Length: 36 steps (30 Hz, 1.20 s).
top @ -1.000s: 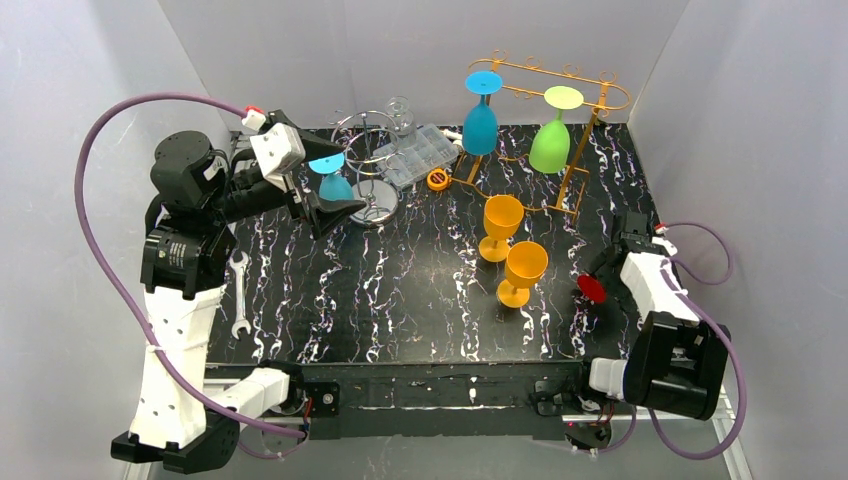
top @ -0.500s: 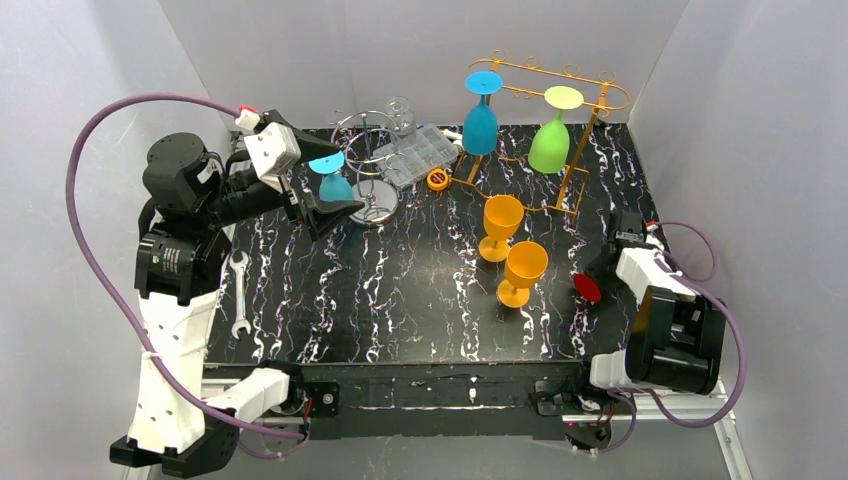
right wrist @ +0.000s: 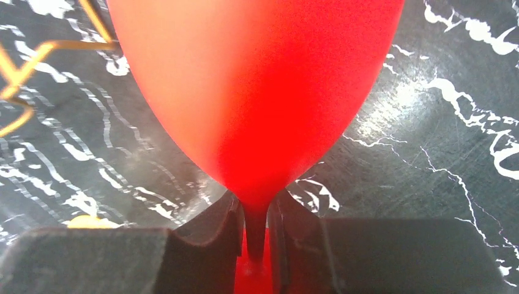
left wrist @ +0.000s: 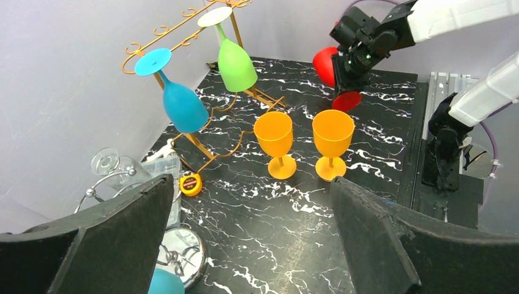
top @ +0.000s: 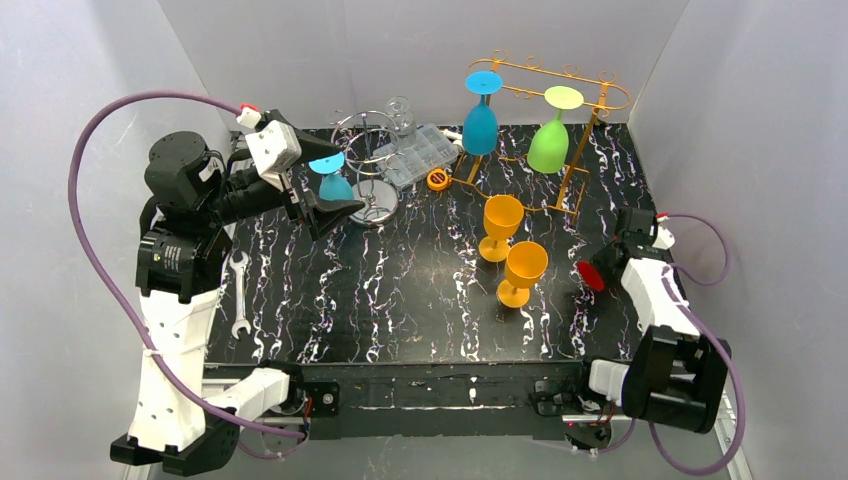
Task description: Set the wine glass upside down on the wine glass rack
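Observation:
The red wine glass (right wrist: pixel 257 92) fills the right wrist view, and my right gripper (right wrist: pixel 256 214) is shut on its thin stem just below the bowl. From above, its red foot (top: pixel 590 275) shows at the right side of the table, with the right gripper (top: pixel 603 262) on it. The gold wine glass rack (top: pixel 590 88) stands at the back right, with a blue glass (top: pixel 481 125) and a green glass (top: pixel 549 145) hanging upside down from it. My left gripper (top: pixel 330 205) hovers open and holds nothing at the back left.
Two orange glasses (top: pixel 501 222) (top: pixel 523 268) stand upright between the red glass and the table's middle. A silver wire rack (top: pixel 372 150) with a small blue glass (top: pixel 332 180), a clear box (top: pixel 422 150), a yellow tape measure (top: pixel 437 179) and a wrench (top: pixel 240 290) lie to the left.
My right gripper has closed on the red glass's stem, and the glass has shifted slightly toward the back. The left arm has barely moved.

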Available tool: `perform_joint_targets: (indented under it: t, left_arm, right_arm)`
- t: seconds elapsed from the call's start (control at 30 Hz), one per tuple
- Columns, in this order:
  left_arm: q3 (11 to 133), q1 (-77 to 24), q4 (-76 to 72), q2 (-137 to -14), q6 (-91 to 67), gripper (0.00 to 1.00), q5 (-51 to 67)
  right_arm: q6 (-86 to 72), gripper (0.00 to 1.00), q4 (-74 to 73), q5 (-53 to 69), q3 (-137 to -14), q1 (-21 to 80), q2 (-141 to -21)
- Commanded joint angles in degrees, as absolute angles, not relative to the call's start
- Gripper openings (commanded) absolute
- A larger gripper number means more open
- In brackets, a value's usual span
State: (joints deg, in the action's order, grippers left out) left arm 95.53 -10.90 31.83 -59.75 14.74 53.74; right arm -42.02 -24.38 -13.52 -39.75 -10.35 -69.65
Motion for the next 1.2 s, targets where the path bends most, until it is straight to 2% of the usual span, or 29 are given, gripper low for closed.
perform_joint_targets:
  t: [0.0, 0.27, 0.47, 0.57, 0.6, 0.67, 0.73, 0.83, 0.9, 0.93, 1.0, 1.13, 1.17]
  left_arm:
    - [95.9, -11.0, 32.1, -59.4, 14.2, 0.99, 55.7]
    - [94.3, -11.1, 31.2, -58.4, 15.5, 0.99, 56.5]
    - [93.6, -11.0, 29.1, -58.9, 14.8, 0.99, 55.2]
    - [93.6, -11.1, 27.6, -59.1, 14.4, 0.99, 54.6]
    - [93.8, -11.1, 26.2, -59.2, 14.0, 0.99, 54.7]
    - [96.0, -11.0, 24.9, -60.2, 10.8, 0.99, 53.8]
    - [95.9, -11.1, 22.7, -60.0, 11.2, 0.99, 59.5]
    - [94.4, -11.1, 18.8, -59.5, 8.5, 0.99, 63.5]
    - [96.2, -11.1, 18.6, -61.9, 4.6, 0.99, 67.3]
    - [96.6, -11.0, 19.3, -62.4, 4.9, 0.99, 68.1]
    - [98.7, -11.0, 23.9, -64.2, 6.4, 0.99, 70.2]
    - [98.5, -11.0, 25.2, -64.9, 3.9, 0.99, 72.7]
    - [98.2, -11.1, 25.6, -65.0, 3.4, 0.95, 72.7]
  right_arm:
    - [-41.9, 0.01, -28.1, -13.4, -44.6, -9.2, -64.7]
    - [-42.6, 0.01, -36.9, -12.8, -53.5, -3.3, -57.3]
    - [-42.3, 0.01, -35.9, -6.1, -59.5, -0.1, -49.1]
    - [-38.5, 0.01, -35.6, 3.8, -63.7, 2.4, -47.1]
    - [-35.3, 0.01, -32.5, 12.4, -64.9, 3.5, -46.7]
    - [-30.5, 0.01, -27.1, 28.4, -68.6, 6.5, -49.8]
    - [-27.0, 0.01, -26.6, 35.5, -71.6, 11.2, -53.3]
    - [-23.6, 0.01, -29.9, 32.0, -75.9, 22.4, -56.8]
    - [-15.6, 0.01, -37.1, 24.0, -85.8, 41.7, -68.2]
    - [-13.0, 0.01, -41.1, 23.9, -89.9, 45.0, -72.0]
    - [-7.8, 0.01, -47.9, 24.6, -99.5, 48.3, -79.4]
    - [-4.6, 0.01, -52.9, 24.1, -106.2, 49.2, -83.4]
    - [-4.2, 0.01, -53.7, 24.0, -107.4, 49.3, -83.6]
